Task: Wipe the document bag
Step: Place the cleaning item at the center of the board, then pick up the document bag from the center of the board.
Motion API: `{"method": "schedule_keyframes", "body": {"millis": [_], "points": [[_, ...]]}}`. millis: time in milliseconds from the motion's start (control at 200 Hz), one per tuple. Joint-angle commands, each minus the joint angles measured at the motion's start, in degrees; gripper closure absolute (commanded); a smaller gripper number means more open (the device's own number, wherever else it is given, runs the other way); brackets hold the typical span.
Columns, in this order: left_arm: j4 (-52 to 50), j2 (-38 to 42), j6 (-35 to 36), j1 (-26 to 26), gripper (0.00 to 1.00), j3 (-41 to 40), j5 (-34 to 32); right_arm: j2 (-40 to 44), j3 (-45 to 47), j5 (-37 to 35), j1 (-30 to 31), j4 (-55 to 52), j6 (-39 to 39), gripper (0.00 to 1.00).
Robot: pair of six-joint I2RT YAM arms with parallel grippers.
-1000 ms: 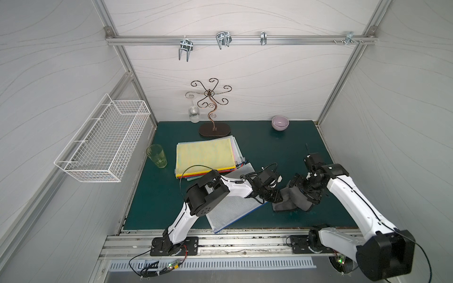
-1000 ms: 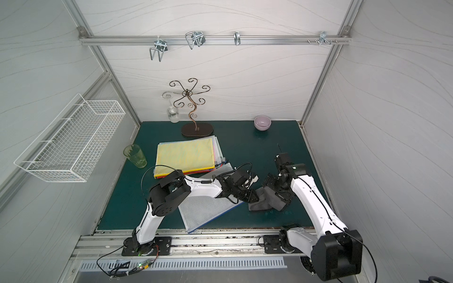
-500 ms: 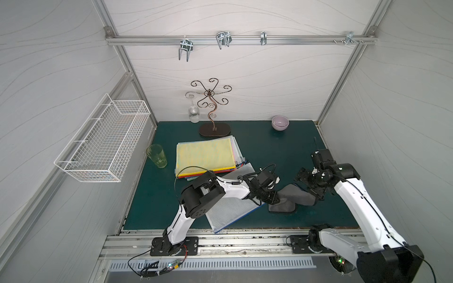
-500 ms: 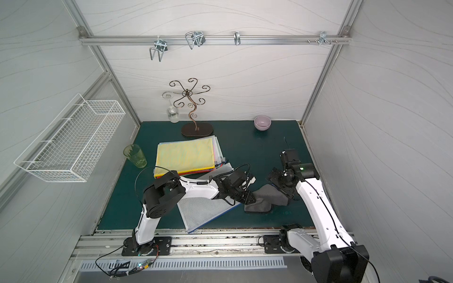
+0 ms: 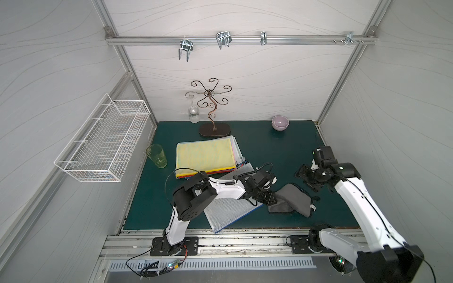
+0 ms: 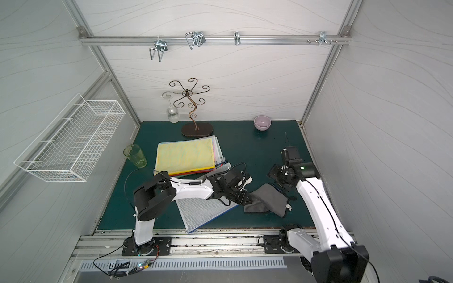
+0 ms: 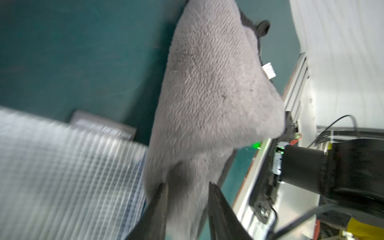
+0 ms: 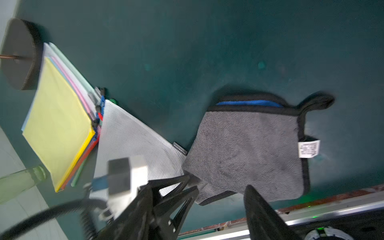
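Now we see right claw (image 5: 306,178) drawn back from cloth (image 5: 291,198), open, empty; left claw (image 5: 269,199) straddles cloth corner beside bag (image 5: 228,210), grip unclear.

The left arm (image 5: 225,190) is folded tight at the elbow, with its forearm lying low and nearly level. At its tip, the left end effector (image 7: 187,191) has its jaws part open around a bunched corner of the grey cloth (image 7: 207,83). The right arm (image 5: 355,197) stretches long from its base, wrist bent downward. The right end effector (image 5: 305,178) hangs above the table (image 5: 269,152) with its jaws spread wide. It is aimed toward the left end effector and stands apart from it.
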State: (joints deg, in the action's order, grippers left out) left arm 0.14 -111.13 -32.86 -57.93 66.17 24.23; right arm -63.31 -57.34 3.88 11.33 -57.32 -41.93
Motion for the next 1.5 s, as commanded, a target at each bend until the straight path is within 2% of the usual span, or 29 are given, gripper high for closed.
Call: {"method": "schedule_keyframes", "body": {"millis": [0, 95, 210, 350, 470, 635, 905, 1086, 1241, 1361, 1496], "points": [[0.12, 6.7, 0.59, 3.09, 0.61, -0.59, -2.08, -4.75, 1.7, 5.57, 2.39, 6.7, 4.45, 0.39], [-4.16, 9.82, -2.21, 6.49, 0.6, -2.96, -3.43, -11.47, 0.42, 9.69, 4.55, 10.52, 7.72, 0.5], [-7.81, 12.2, -4.91, 9.87, 0.61, -7.38, -5.0, -21.26, -2.79, 12.56, 8.87, 13.53, 11.56, 0.54], [-8.0, 11.69, -6.7, 10.9, 0.64, -12.33, -6.86, -31.98, -6.12, 15.82, 12.1, 17.67, 15.43, 0.48], [-8.88, 10.91, -8.65, 11.29, 0.67, -15.08, -8.9, -36.37, -6.2, 18.89, 12.6, 23.43, 17.07, 0.42], [-11.6, 13.27, -10.67, 12.78, 0.68, -18.53, -12.87, -39.73, -4.9, 20.65, 12.73, 28.68, 19.08, 0.41], [-10.4, 10.58, -10.78, 13.52, 0.7, -20.34, -12.17, -45.32, -4.19, 17.47, 15.53, 35.77, 22.87, 0.41], [-9.62, 9.88, -11.09, 14.16, 0.72, -21.25, -12.59, -49.27, -4.46, 26.33, 16.97, 38.64, 23.75, 0.42], [-8.69, 9.28, -11.5, 14.72, 0.73, -21.96, -12.23, -49.95, -2.95, 35.03, 17.93, 41.1, 23.09, 0.49], [-8.1, 8.98, -11.68, 14.79, 0.73, -22.14, -12.41, -49.2, -1.87, 36.39, 17.93, 42.7, 22.51, 0.64], [-7.58, 8.28, -11.83, 14.79, 0.74, -22.18, -12.47, -48.31, -3.14, 35.2, 18.09, 39.94, 23.87, 0.65]]}}
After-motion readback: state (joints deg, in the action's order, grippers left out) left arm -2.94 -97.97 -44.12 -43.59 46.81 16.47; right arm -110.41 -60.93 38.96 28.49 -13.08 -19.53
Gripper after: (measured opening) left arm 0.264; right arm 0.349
